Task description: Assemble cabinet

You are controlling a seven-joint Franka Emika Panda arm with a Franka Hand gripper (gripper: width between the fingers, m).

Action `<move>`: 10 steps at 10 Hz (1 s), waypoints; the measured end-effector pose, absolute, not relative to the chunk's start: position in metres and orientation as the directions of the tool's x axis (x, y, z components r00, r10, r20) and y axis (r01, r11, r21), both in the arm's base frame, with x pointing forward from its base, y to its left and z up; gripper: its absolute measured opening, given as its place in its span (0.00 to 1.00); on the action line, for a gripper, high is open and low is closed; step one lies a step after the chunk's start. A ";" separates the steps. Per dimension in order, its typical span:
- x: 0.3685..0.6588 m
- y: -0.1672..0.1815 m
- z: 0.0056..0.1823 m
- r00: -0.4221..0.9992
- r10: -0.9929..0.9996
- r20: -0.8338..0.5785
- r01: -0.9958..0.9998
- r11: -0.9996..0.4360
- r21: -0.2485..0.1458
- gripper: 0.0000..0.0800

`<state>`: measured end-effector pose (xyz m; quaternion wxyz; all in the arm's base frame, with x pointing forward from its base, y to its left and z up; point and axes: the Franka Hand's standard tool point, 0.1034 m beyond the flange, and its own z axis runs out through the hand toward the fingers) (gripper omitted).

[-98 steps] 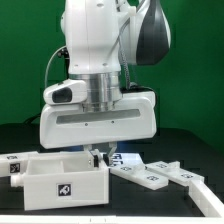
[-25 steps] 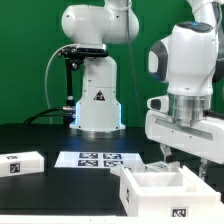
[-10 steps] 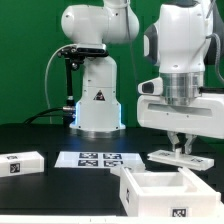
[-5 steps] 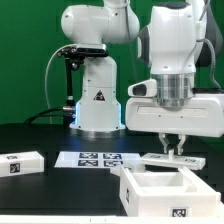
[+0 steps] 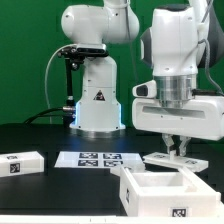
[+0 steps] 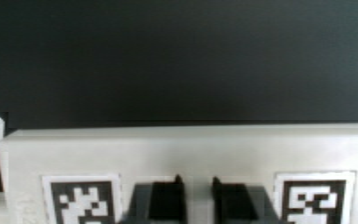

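My hand [image 5: 176,148] is clamped on the small upright peg on a flat white panel [image 5: 172,159], fingers [image 6: 158,200] between its two tags [image 6: 82,197] (thin, stiff, light, probably slick: the peg seems the right hold). Near the hand, lower, the open cabinet box [image 5: 160,190] stands on the desk [image 5: 40,195]. Well apart from the hand lies another white part [image 5: 22,163].

Bare table [image 5: 75,195] lies open between the loose piece [image 5: 22,163] and the cabinet box [image 5: 160,192], which crowds the held panel [image 5: 155,159].

The cabinet box [image 5: 150,203] is cut off below.
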<state>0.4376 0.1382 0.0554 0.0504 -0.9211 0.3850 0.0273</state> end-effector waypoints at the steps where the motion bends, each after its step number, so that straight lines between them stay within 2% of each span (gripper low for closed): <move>1: 0.440 0.136 0.062 0.719 -0.690 -0.084 -0.695 -0.714 -0.082 0.08; 2: 0.437 0.134 0.064 0.783 -0.617 -0.074 -0.621 -0.778 -0.090 0.08; 4: 0.438 0.130 0.061 0.951 -0.306 -0.039 -0.309 -0.945 -0.106 0.08; 5: 0.438 0.130 0.060 0.947 -0.319 -0.026 -0.320 -0.941 -0.110 0.08; 8: 0.438 0.128 0.059 0.995 -0.096 0.001 -0.095 -0.990 -0.109 0.08; 10: 0.440 0.123 0.067 0.949 0.311 0.059 0.314 -0.948 -0.058 0.08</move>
